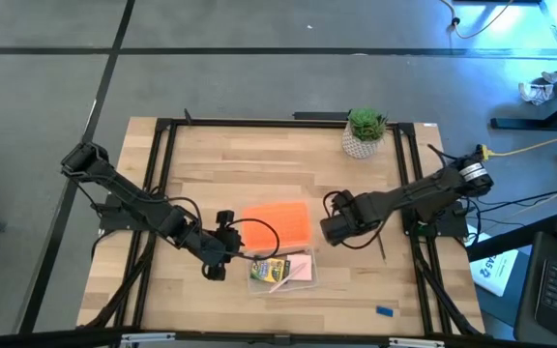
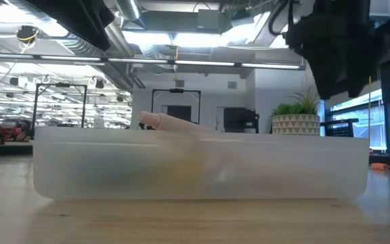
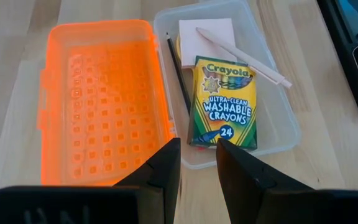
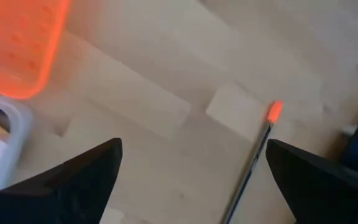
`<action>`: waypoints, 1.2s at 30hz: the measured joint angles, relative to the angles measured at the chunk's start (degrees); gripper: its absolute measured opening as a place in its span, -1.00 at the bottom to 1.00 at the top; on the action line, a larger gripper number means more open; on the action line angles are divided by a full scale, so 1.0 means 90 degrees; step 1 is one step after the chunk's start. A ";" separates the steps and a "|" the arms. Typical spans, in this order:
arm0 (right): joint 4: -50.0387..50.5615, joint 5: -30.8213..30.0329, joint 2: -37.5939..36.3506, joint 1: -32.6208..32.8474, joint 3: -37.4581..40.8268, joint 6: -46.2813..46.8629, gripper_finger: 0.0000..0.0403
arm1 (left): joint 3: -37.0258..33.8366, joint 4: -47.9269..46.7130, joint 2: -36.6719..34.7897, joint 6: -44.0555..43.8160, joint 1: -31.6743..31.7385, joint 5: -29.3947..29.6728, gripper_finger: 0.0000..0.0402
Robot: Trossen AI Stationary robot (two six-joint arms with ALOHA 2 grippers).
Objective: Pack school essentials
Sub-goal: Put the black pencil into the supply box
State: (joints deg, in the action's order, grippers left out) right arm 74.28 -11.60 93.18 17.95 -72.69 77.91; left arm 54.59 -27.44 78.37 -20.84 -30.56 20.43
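Here, from biggest to smallest, is what you can see.

Table (image 1: 211, 164): light wood, with both arms reaching in over it.
Left arm: it stretches low from the left edge toward the middle. Your left gripper (image 1: 222, 253) sits just beside the case. Its fingers (image 3: 166, 165) are only a little apart and hold nothing.
Right arm: it comes in from the right edge. Your right gripper (image 1: 329, 228) hangs over bare wood near the orange lid. Its fingers (image 4: 86, 174) are spread wide and hold nothing.
Orange lid (image 1: 278, 224): flipped open, lying flat and touching the clear case (image 1: 283, 280).
Crayon box (image 3: 222, 102): green and yellow, lying in the clear case.
Pink pad (image 3: 207, 37): in the case too, past the crayon box.
Pale pen (image 3: 241, 56): lies slanted across the pad.
Dark pencil (image 3: 179, 74): in the case beside the crayon box.
Pencil with orange tip (image 4: 253, 158): on bare wood, shown best by the right wrist camera.
Blue piece (image 1: 384, 311): alone on the table, well apart from the case, seen only from above.
Plant (image 1: 365, 132): at the far edge.
Low view: the case wall is foggy, but the pale pen's end sticks up above the rim.
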 joint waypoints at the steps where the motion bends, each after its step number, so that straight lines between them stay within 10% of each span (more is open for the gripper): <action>1: -0.0043 0.0138 0.0013 -0.0059 0.0063 -0.0020 0.97 | 0.0000 0.0000 0.0000 0.0000 0.0000 0.0005 -0.52; 36: -0.1988 0.2379 -0.0174 -0.2476 0.3252 -0.2925 0.97 | 0.0000 0.0022 0.0000 -0.0012 0.0002 0.0010 -0.52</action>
State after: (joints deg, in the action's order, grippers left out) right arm 56.38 9.81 91.61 -4.34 -43.42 51.58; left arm 54.59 -27.24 78.37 -20.95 -30.55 20.51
